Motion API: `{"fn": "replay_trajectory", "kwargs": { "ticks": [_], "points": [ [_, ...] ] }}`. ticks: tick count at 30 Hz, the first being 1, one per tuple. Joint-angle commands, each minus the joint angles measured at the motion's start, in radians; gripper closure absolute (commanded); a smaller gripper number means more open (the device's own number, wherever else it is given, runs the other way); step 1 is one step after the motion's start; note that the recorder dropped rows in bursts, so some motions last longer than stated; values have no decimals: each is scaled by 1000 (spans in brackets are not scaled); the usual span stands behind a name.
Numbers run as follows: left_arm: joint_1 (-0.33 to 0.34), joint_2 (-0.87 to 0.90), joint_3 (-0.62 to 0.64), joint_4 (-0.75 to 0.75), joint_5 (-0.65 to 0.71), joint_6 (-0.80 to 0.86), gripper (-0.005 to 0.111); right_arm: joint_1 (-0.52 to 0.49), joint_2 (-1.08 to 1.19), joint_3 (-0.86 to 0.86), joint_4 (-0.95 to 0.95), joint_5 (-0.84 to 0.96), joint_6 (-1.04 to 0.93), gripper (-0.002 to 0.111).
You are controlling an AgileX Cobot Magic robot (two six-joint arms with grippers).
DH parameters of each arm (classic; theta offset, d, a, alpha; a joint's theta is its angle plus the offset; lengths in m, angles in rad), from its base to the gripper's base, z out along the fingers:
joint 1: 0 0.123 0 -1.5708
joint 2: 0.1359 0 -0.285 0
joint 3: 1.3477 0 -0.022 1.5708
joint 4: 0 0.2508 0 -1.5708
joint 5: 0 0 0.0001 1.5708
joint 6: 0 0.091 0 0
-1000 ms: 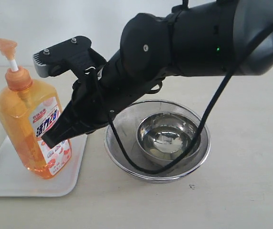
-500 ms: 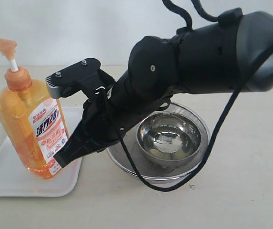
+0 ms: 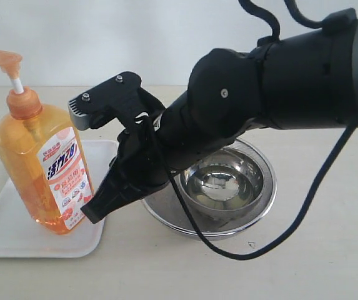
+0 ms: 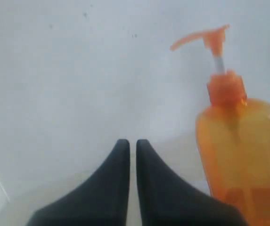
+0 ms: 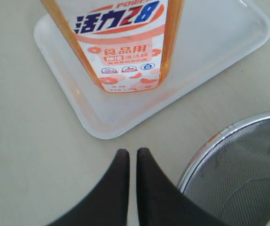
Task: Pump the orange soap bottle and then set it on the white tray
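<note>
- Exterior view: the orange soap bottle (image 3: 41, 165) stands upright on the white tray (image 3: 10, 237), near the tray's right side, with its pump head (image 3: 4, 60) raised on the white stem. The right gripper (image 3: 94, 214) reaches across from the right, tips well above the table, only appearing in line with the tray's right edge and the bottle's lower part. From here I cannot tell whether it touches the bottle. A steel strainer (image 3: 267, 194) with a bowl (image 3: 219, 178) inside sits on the table (image 3: 316, 250) beneath the arm.
- Left wrist view: the left gripper (image 4: 129, 142) has its fingers drawn almost together, with only a thin slit between them and nothing held. The bottle (image 4: 238, 150) stands off to one side of the tips, and the pump head (image 4: 205, 36) is fully extended.
- Right wrist view: the right gripper (image 5: 128, 151) is likewise pinched nearly closed and empty, over bare table just short of the tray (image 5: 219, 42). The bottle (image 5: 125, 47) rests inside the tray rim, label facing the camera, and the strainer (image 5: 248, 165) lies close alongside.
- Handling, as a judgement: the bottle looks mostly empty, so it is probably fairly light. Being tall on a narrow base, it would tip easily. Its plastic walls look smooth and somewhat yielding, so they are likely slippery under hard pads. The best hold seems to be across the flat faces around mid-body, or at the stiffer collar under the pump.
</note>
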Motion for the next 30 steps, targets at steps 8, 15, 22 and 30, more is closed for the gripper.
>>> {"fn": "replay_trajectory", "kwargs": {
  "ticks": [8, 15, 22, 30],
  "points": [
    [-7, -3, 4, -21, -225, -753, 102, -3, -10, 6, -8, -39, -24, 108],
    [-7, -3, 4, 8, -33, -874, 102, -3, -10, 6, -6, -55, -21, 108],
    [-8, 174, -95, 37, -25, -909, 102, -3, -10, 0, 116, -161, -5, 108],
    [-112, 726, -435, -37, 210, -723, 102, -3, -8, 0, 74, -182, -29, 108]
  ]
}}
